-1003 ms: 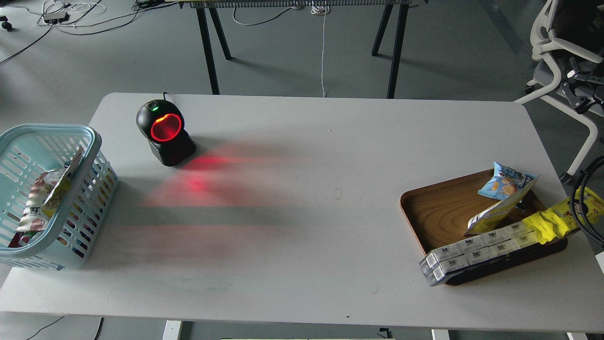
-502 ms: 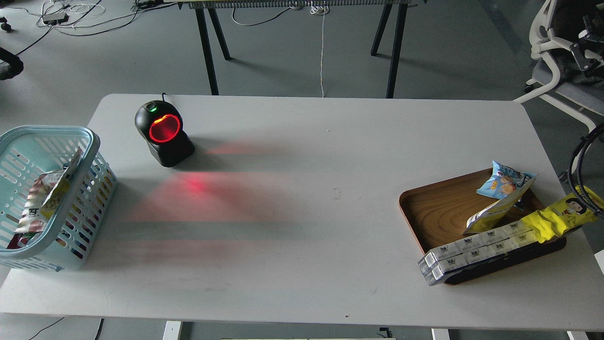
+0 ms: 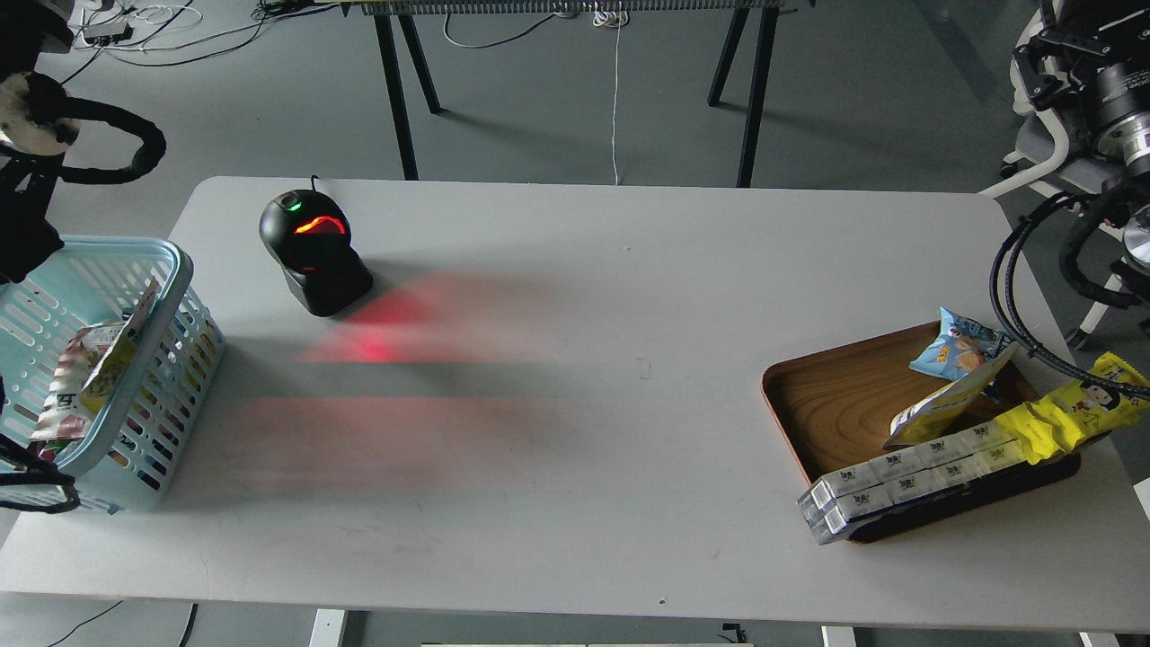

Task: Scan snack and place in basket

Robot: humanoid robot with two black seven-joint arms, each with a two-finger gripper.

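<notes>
The snack (image 3: 945,406), a yellow and white pouch, leans on its edge in the brown wooden tray (image 3: 831,404) at the right. The light blue basket (image 3: 144,296) stands at the table's left edge with several packs in it, among them a similar yellow and white pouch (image 3: 108,367). My left arm (image 3: 25,225) shows at the left edge, above the basket's far corner. My right arm (image 3: 1092,81) shows at the top right, beyond the table and far above the tray. The fingers of both arms are dark and cut off, so I cannot tell how they stand.
A black scanner (image 3: 313,247) with a red glowing window stands at the back left and casts red light on the table. The tray also holds a small blue chip bag (image 3: 959,349), a long yellow wrapper (image 3: 1069,409) and white boxes (image 3: 898,481). Black cables (image 3: 1015,305) hang above the tray's right side.
Both arms have moved into view, the left at the left edge above the basket, the right at the top right. The objects on the table have not moved.
</notes>
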